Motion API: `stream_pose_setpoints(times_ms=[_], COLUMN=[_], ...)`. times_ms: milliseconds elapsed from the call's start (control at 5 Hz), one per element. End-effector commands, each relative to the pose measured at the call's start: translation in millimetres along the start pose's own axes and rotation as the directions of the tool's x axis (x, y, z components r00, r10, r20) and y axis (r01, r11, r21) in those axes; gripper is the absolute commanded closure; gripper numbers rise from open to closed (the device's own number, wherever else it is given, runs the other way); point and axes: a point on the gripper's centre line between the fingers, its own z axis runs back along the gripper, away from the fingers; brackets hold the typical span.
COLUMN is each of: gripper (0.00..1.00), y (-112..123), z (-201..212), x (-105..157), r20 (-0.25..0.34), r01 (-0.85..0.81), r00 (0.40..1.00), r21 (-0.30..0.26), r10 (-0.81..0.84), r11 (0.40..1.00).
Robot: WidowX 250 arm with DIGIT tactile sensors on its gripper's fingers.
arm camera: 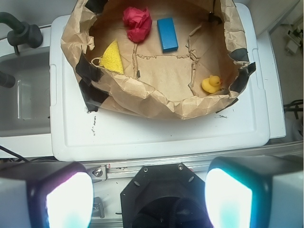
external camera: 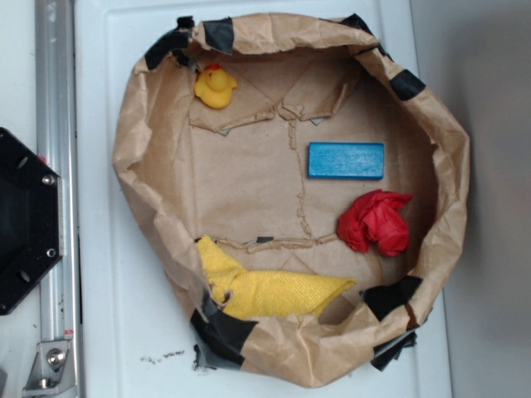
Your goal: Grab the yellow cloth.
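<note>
Cloth (external camera: 270, 290), yellow, lies at six o'clock inside the paper bowl (external camera: 133, 149), against its wall. Red ball (external camera: 376, 222) sits at four, blue block (external camera: 346, 160) at two, duck (external camera: 215, 88) at eleven. Gripper (arm camera: 148, 199) hangs wide apart, empty, well clear.

The yellow cloth (external camera: 270, 288) is bright yellow and soft, with a bumpy weave. It is shaped like a long wedge with a pointy end. In the exterior view it lies flat at about 6 o'clock in the paper bowl (external camera: 249, 178), pressed against the wall. In the wrist view the cloth (arm camera: 113, 58) sits near 10 o'clock, half hidden by the crumpled rim.
</note>
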Motion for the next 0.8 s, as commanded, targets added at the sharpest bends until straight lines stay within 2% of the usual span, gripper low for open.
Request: stream_pose_setpoints(times_ms=[0, 200, 600], gripper=[0.00, 0.00, 0.00], y=[0, 9, -6], z=[0, -20, -97], x=[0, 40, 123], r20=[0.000, 0.021, -0.071], r01=[0.000, -0.013, -0.016], r00=[1.000, 1.000, 0.997], r21=[0.000, 0.039, -0.011], r10=[0.000, 0.012, 0.015], r11=[1.000, 0.999, 1.000])
